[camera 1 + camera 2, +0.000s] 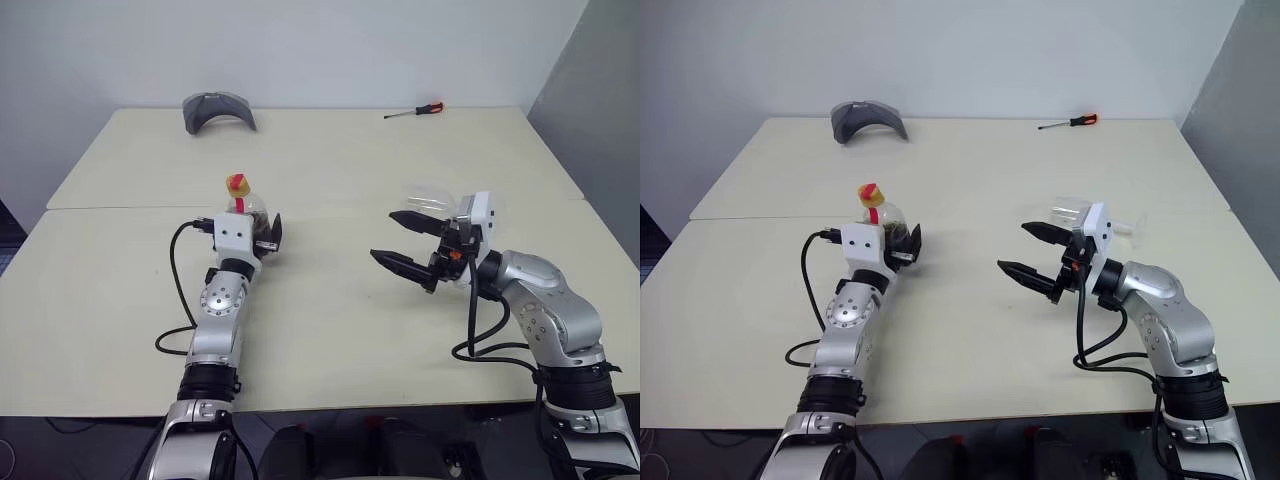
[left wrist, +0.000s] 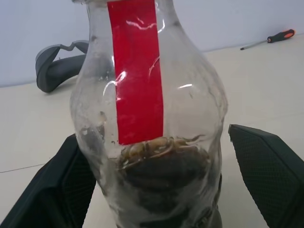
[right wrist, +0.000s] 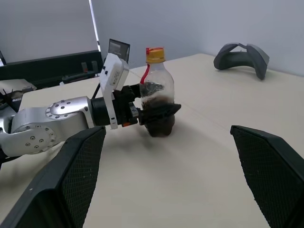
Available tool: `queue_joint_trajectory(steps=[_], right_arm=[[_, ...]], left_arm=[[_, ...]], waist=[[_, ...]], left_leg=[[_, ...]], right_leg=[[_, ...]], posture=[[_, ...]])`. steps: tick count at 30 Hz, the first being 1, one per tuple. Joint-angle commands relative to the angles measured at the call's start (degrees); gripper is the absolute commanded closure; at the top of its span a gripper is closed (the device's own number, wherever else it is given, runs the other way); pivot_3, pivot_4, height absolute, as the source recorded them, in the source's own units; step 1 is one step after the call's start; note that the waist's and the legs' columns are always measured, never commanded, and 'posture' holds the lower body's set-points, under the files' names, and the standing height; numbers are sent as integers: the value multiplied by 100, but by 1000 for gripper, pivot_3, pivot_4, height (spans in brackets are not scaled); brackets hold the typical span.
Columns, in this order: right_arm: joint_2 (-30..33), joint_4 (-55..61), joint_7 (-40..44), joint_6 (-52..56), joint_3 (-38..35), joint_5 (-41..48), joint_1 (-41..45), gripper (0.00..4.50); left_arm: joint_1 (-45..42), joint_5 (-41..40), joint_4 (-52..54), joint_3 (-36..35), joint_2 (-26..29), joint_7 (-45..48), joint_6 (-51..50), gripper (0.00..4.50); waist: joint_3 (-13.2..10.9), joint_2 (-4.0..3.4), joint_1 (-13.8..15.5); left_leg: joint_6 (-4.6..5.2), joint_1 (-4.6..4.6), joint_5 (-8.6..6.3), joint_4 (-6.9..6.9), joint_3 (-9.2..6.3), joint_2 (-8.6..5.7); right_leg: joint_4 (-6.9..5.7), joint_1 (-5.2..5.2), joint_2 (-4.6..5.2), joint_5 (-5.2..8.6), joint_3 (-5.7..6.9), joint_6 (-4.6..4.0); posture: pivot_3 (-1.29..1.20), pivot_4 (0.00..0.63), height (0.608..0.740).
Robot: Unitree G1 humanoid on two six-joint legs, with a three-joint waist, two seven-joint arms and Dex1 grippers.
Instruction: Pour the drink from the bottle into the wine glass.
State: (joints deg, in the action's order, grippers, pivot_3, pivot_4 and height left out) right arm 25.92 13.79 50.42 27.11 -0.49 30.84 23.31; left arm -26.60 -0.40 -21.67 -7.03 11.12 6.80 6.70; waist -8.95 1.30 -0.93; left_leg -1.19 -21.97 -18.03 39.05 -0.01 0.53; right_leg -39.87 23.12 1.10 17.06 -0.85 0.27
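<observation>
Bottle upright on the table, bracketed by the left hand, cap on.
Left hand's fingers stand spread either side of its bulbous belly, not yet clenched; right hand hangs released beside the wine glass, which appears tipped over. Thin, smooth plastic holding little drink should be light, slippery and squashable: I'd grip the wide belly gently.
</observation>
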Motion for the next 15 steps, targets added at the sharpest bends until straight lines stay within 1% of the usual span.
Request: queue_joint_trajectory(steps=[1, 9, 12, 15], right_arm=[[10, 259, -64, 5, -64, 132, 99, 0], [24, 353, -135, 30, -68, 145, 36, 0], [6, 333, -163, 17, -65, 122, 58, 0], [-11, 350, -209, 7, -52, 116, 39, 0]], left_arm=[[-247, -57, -205, -51, 47, -29, 312, 35], [-632, -208, -857, -88, -2, 51, 674, 35], [-649, -426, -869, -137, -58, 175, 715, 620], [-630, -489, -835, -156, -60, 181, 707, 1567]], waist=[[0, 0, 0], [0, 0, 1], [0, 0, 1], [0, 0, 1]], left_leg=[[0, -1, 0, 0, -1, 0], [-3, -1, 2, 1, -1, 0], [-5, -2, 3, 1, 0, 0], [-7, -2, 4, 1, -1, 0]], right_leg=[[0, 0, 0, 0, 0, 0], [-1, 2, 1, 0, 1, 0], [-1, 3, 1, 0, 0, 0], [-1, 3, 1, 0, 1, 0]], posture=[[0, 150, 740], [0, 150, 740], [0, 150, 740], [0, 150, 740]])
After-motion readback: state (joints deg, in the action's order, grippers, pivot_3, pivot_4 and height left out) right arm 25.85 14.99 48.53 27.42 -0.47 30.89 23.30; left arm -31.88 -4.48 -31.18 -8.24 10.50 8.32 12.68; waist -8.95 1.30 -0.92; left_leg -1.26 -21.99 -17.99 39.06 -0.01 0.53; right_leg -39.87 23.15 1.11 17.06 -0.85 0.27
